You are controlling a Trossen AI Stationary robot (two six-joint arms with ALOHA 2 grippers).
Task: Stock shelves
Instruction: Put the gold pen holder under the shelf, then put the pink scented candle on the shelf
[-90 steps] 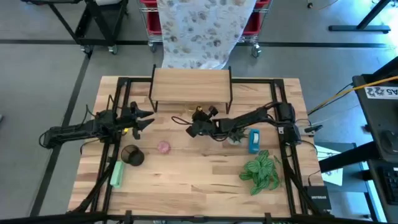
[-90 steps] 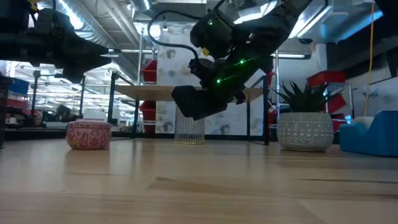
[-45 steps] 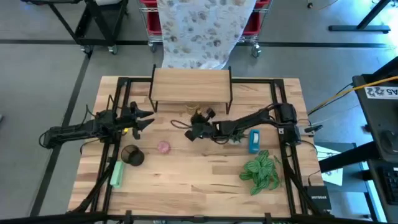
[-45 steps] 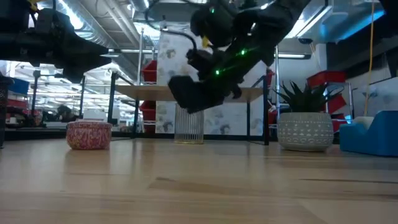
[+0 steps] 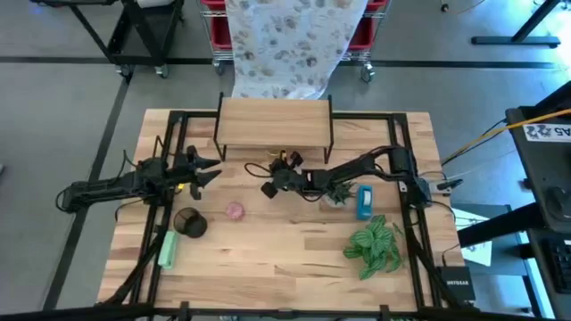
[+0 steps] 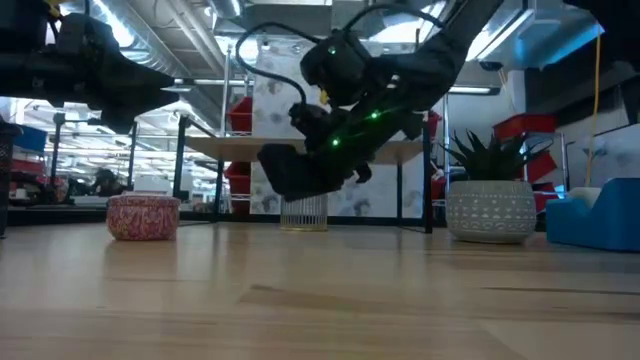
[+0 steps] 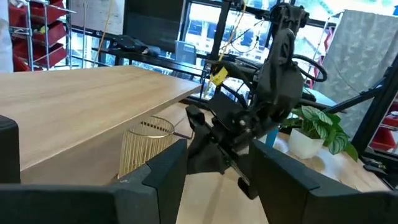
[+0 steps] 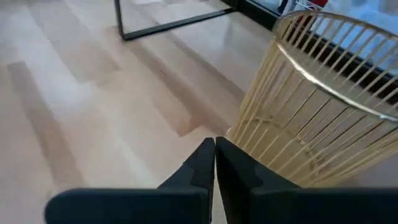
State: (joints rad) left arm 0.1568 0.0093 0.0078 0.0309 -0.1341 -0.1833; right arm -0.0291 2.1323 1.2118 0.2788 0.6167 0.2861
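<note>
Since a second ago the right gripper [image 5: 268, 189] has slid leftward at frame centre, fingers clenched on nothing, apparently nudging the gold wire basket [image 8: 314, 106] under the shelves [image 5: 275, 125] at upper centre, while the left gripper [image 5: 212, 169] waits released at left.

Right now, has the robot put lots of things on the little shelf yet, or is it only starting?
Only starting. One gold wire basket sits under the shelves; nothing shows on the top plank. The right end effector, shut and empty, is beside that basket; the left end effector waits open. The pink tin, dark cup, green tube, blue item and plant are on the table.
</note>
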